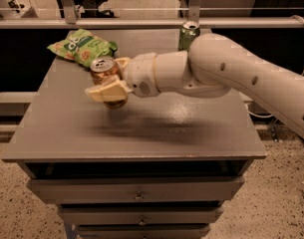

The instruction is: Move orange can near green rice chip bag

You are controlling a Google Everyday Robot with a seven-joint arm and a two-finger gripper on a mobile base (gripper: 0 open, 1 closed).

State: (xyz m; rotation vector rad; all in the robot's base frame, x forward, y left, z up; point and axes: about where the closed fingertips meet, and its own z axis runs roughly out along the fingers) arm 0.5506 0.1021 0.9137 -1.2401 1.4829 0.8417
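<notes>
Orange-tan aluminium can [103, 69] is clamped in the fingers of your gripper [110, 78] over the grey table [156, 128], label partly hidden; white lettering on the nearby crinkled green bag [81, 46] is unreadable.

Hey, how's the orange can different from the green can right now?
The orange can is orange-tan; the green can is green. The orange can is clamped in the pincer, lifted above the table, while the green can stands free at the back edge, partly behind the arm. Both are small drink cans with silver tops.
</notes>
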